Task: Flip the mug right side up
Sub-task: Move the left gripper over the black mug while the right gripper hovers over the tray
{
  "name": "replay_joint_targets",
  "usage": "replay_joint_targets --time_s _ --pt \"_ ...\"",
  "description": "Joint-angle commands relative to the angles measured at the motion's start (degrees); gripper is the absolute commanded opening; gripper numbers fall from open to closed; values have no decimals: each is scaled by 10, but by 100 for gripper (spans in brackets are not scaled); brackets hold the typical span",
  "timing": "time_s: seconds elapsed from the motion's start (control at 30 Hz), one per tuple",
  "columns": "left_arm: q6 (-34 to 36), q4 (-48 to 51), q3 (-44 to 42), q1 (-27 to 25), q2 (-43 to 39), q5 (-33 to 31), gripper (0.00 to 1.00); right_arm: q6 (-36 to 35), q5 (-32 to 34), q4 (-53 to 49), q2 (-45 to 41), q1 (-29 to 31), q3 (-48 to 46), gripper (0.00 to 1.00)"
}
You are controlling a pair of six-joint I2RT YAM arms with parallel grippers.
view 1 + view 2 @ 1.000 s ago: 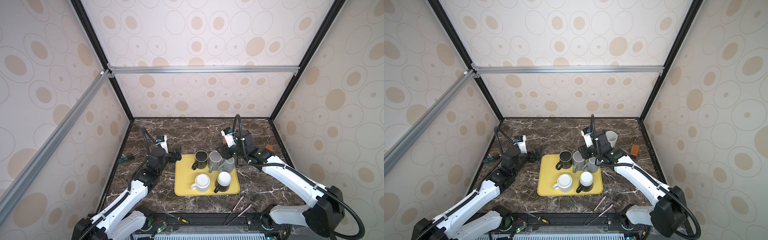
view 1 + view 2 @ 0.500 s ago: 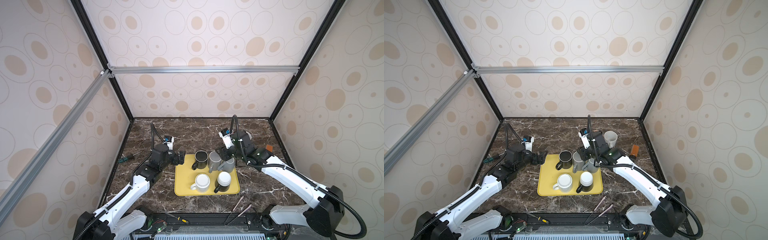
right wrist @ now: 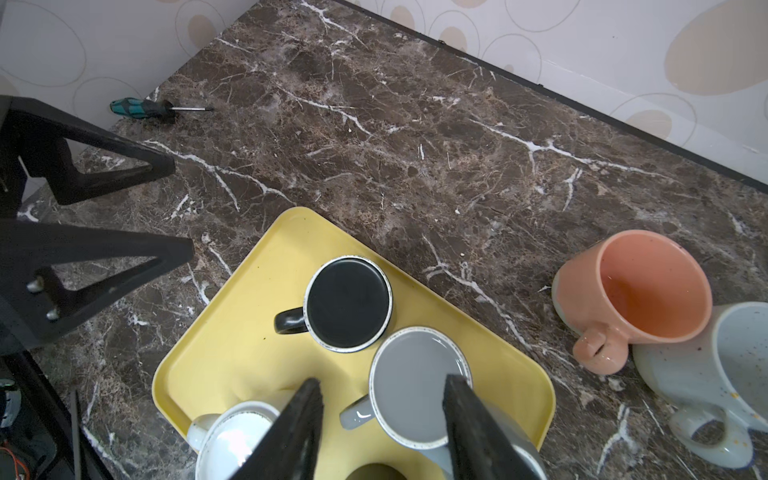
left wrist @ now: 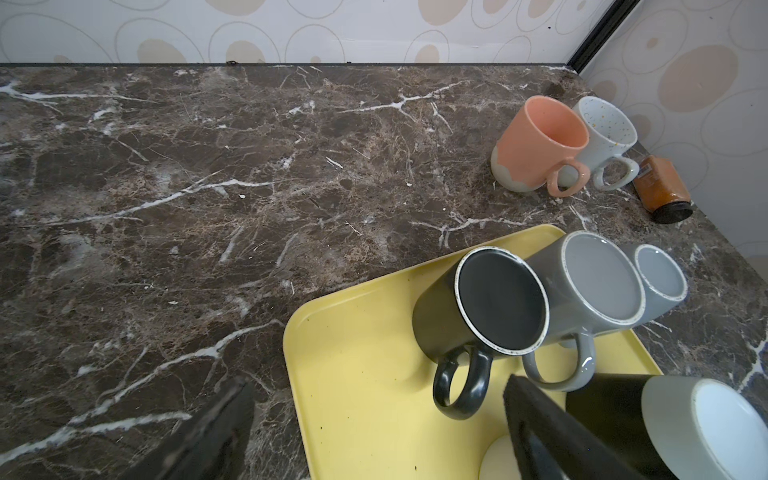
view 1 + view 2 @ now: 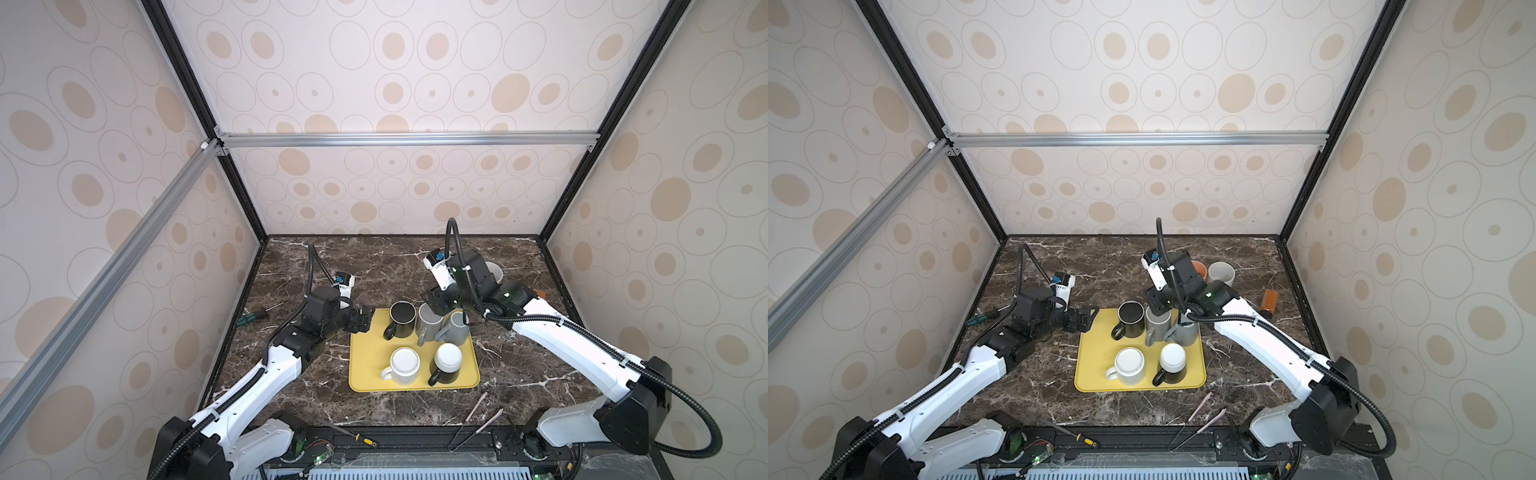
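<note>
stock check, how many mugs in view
7. Five on the yellow tray: black mug, grey mug, second grey mug at back; white mug, white-based black mug in front. Peach mug and speckled mug on the table behind.

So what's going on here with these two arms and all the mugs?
Two robot arms are working on turning mugs right side up. Five mugs sit upside down on the yellow tray. The left gripper, open, is at the tray's edge near the black mug; the right gripper hovers open over a grey mug. Neither holds anything.

Bright even light, soft shadows, edge distortion
</note>
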State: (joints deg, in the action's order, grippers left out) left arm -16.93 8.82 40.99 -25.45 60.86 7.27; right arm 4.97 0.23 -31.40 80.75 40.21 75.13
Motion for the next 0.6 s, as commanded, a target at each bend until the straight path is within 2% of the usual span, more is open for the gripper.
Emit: replay_joint_targets --time_s 0.0,0.13,0.33,0.57 --pt "26 32 30 1 -2 6 94 -15 9 -63 9 6 19 50" --pt "29 34 34 -3 -3 4 92 -8 29 -37 -5 6 -2 51" --pt "26 10 30 -17 18 22 87 18 71 -92 10 6 30 50" --pt "27 -1 42 -73 60 24 83 41 66 -63 -15 6 -2 50"
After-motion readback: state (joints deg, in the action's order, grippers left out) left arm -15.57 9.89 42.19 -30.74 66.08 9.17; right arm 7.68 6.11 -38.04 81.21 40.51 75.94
